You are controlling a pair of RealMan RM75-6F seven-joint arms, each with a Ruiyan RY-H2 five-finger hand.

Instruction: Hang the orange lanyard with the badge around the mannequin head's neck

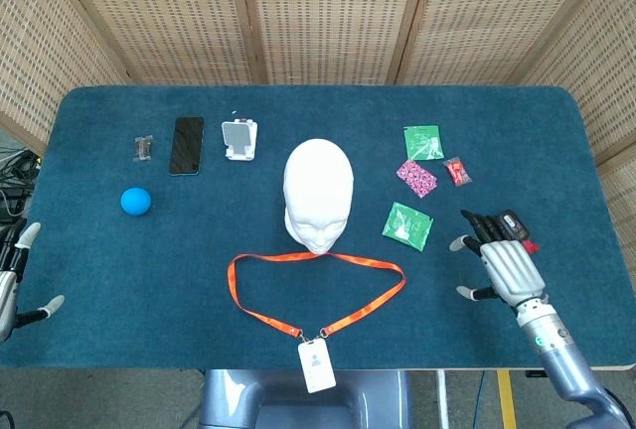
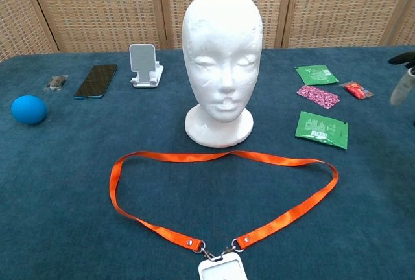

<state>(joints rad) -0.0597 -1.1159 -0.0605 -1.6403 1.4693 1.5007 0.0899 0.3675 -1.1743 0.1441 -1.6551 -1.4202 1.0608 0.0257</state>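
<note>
The white mannequin head (image 1: 318,194) (image 2: 222,59) stands upright mid-table. In front of it the orange lanyard (image 1: 316,292) (image 2: 220,196) lies flat in a loop, and its white badge (image 1: 316,365) (image 2: 222,270) hangs at the table's near edge. My right hand (image 1: 504,264) hovers over the table to the right of the lanyard, fingers spread and holding nothing; only its fingertips (image 2: 403,79) show at the right edge of the chest view. My left hand (image 1: 12,280) sits at the far left edge, fingers apart and empty.
On the blue table (image 1: 556,151), a blue ball (image 1: 136,201), a black phone (image 1: 186,145), a white phone stand (image 1: 240,139) and a small clip (image 1: 145,148) lie left. Green packets (image 1: 407,225), a pink packet (image 1: 416,178), a red packet (image 1: 457,171) and a black-red device (image 1: 515,226) lie right.
</note>
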